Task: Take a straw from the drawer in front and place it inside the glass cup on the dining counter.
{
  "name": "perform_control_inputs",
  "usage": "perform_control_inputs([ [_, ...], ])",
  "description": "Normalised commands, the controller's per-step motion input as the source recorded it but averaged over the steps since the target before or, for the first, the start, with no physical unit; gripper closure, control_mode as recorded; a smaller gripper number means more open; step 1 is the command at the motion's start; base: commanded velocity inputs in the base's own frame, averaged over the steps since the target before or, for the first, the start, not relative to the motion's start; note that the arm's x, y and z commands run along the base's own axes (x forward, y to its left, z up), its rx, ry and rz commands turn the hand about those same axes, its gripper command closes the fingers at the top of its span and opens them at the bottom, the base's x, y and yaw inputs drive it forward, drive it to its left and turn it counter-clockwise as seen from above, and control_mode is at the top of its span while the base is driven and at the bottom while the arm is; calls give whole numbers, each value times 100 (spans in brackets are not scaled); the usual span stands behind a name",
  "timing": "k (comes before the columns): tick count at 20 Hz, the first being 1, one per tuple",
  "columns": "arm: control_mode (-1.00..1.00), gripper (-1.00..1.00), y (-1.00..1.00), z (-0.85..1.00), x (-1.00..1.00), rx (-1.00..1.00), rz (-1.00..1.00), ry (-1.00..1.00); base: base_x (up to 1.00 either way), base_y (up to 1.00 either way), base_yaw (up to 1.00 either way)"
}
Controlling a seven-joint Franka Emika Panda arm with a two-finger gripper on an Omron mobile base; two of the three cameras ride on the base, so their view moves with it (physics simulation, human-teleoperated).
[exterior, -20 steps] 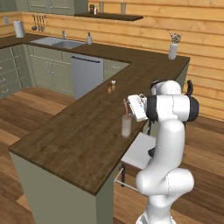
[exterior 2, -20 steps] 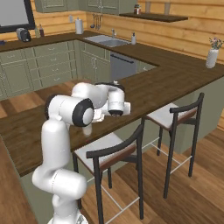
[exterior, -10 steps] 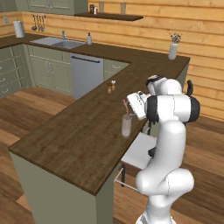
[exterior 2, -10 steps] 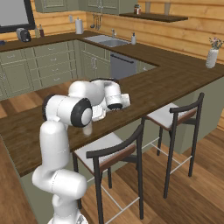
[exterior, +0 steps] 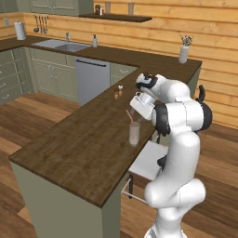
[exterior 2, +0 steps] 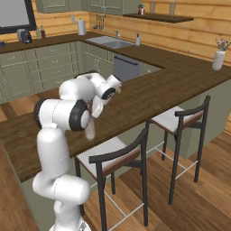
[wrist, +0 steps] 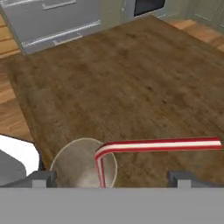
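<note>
While my tool hangs spread above the bench, the straw already stands in the glass cup.

Starting with the biggest thing, the dark plank bench carries everything, and my white arm bends over its near edge above a white-seated stool. Compared with a second ago the hand has lifted up and back from the cup, toward the two small shakers. The tool has both fingertips wide apart with nothing between them, clear of the cup. The glass cup sits upright near the bench edge, unmoved. The straw rests inside it, its bent red-and-white top leaning out over the rim.
</note>
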Motion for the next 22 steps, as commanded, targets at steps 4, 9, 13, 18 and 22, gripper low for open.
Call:
perform_control_inputs([
  [4, -100, -100, 0, 0, 0, -65, -6, 8, 0, 0, 0],
  [9, -100, -100, 0, 87, 0, -46, -6, -3, 0, 0, 0],
  [13, -100, -100, 4, 99, -24, -40, -8, -24, 0, 0, 0],
  [18, -100, -100, 12, 37, -96, -30, -21, -80, 0, 0, 0],
  [22, -100, -100, 6, 1, -100, -6, -14, -94, 0, 0, 0],
])
